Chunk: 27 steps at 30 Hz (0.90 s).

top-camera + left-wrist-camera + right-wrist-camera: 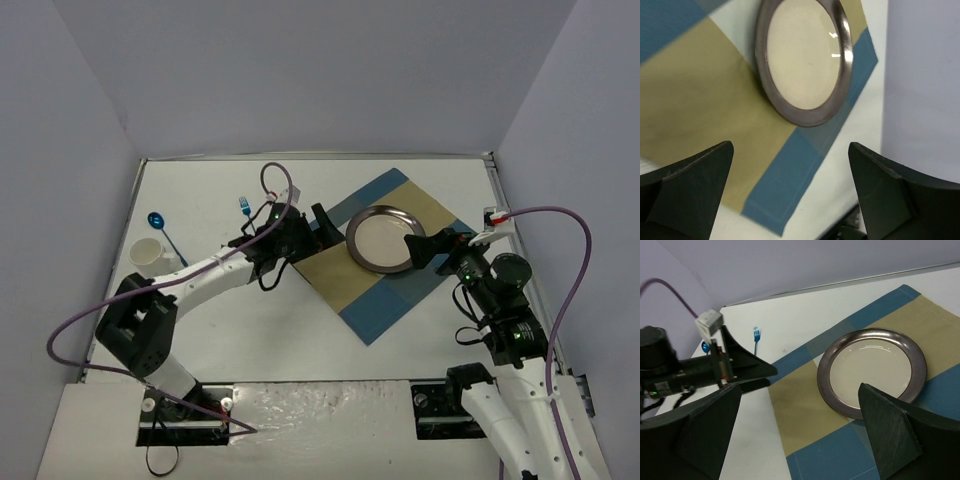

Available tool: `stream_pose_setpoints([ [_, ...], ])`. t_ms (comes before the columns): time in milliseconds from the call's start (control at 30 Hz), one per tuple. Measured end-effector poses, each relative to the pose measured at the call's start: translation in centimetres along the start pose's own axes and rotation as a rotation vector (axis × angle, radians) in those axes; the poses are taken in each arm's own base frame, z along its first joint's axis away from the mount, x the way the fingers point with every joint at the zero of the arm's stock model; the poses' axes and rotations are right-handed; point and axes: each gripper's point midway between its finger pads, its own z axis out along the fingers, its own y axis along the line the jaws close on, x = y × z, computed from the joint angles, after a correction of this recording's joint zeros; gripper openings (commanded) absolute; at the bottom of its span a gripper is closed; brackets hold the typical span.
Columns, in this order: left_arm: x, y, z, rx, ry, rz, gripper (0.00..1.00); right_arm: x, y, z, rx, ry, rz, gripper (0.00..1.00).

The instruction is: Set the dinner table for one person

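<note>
The white dinner table (pixel 270 335) carries a blue-and-tan checked placemat (pixel 340 275), turned diagonally. A plate (pixel 380 238) with a dark rim and a cream centre lies on the placemat's far part. My left gripper (pixel 322 225) is open and empty at the placemat's left edge, pointing at the plate (pixel 802 60). My right gripper (pixel 425 247) is open and empty high above the table, clear of the plate. In the right wrist view the plate (pixel 872 370) lies between and beyond the fingers (pixel 890 430). A blue fork (pixel 243 205), a blue spoon (pixel 160 228) and a cream cup (pixel 148 252) lie at the far left.
Lavender-grey walls (pixel 300 70) border the table on three sides. The fork (pixel 756 334) shows behind the left arm (pixel 685 375) in the right wrist view. Purple cables (pixel 560 215) loop from both arms.
</note>
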Motion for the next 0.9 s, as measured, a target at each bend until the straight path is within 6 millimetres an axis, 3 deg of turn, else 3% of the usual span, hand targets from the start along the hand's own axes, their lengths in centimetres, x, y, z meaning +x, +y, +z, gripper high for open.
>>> stream_pose_setpoints([
  [133,-4.0,1.1,-5.8,-0.128,-0.074,0.142,0.97,0.3,-0.3,0.3,0.012,0.016,0.004,1.0],
  [233,-8.4,4.1,-11.3,-0.261,-0.165,0.196,0.97,0.7,-0.5,0.9,0.018,0.043,0.015,1.0],
  [400,-15.0,12.3,-20.9,-0.54,-0.307,0.172,0.96,2.0,-0.7,1.9,0.017,0.103,0.03,1.0],
  [500,-16.7,17.8,-25.6,-0.687,-0.333,0.09,0.93,2.6,-0.6,2.0,0.004,0.132,0.036,1.0],
  [600,-16.9,22.4,-28.7,-0.807,-0.318,0.0,0.91,2.8,-0.3,2.0,-0.017,0.142,0.037,1.0],
  [900,-16.9,29.0,-31.8,-0.933,-0.292,-0.171,0.82,3.7,1.9,1.7,-0.095,0.178,0.025,1.0],
])
